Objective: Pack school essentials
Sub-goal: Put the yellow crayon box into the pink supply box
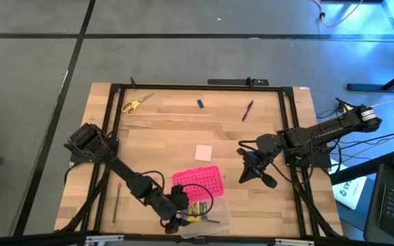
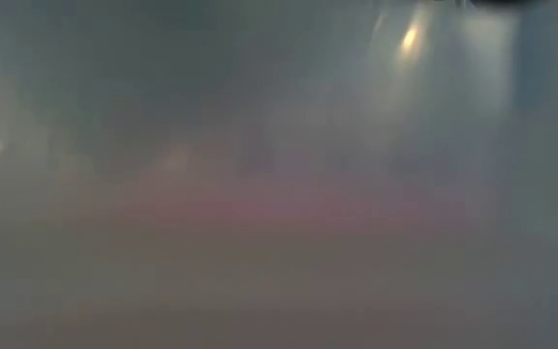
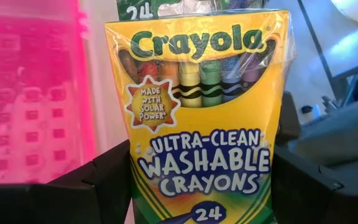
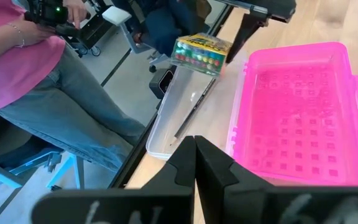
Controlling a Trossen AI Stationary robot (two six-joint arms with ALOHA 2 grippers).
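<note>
My left gripper [image 1: 181, 210] is shut on the yellow-green crayon box [image 3: 201, 118] at the table's near edge, over the clear half [image 4: 178, 121] of the pink dotted box [image 1: 198, 183]. My right gripper [image 1: 255, 175] is shut and empty, right of the pink box. The yellow-handled scissors [image 1: 135, 104], the tiny blue piece [image 1: 200, 104] and a dark pen [image 1: 247, 111] lie near the far edge. The pale pink pad [image 1: 203, 152] lies mid-table. A red-tipped pencil [image 1: 117, 201] lies at the near left. A thin pencil [image 4: 188, 121] lies in the clear half. My left gripper pinches the crayon box by its two narrow sides [image 3: 124, 180], near its bottom end, one finger on each side. The fingers come from the table's left. The box sticks out ahead of them, its printed face to the wrist camera, lifted above the clear half [image 4: 201, 53].
The pink half [image 4: 297, 112] lies open beside the clear half, dotted floor up. A black frame [image 1: 115, 123] runs round the wooden table. A person in a pink top [image 4: 17, 56] is beyond the near edge. The low view is blurred over.
</note>
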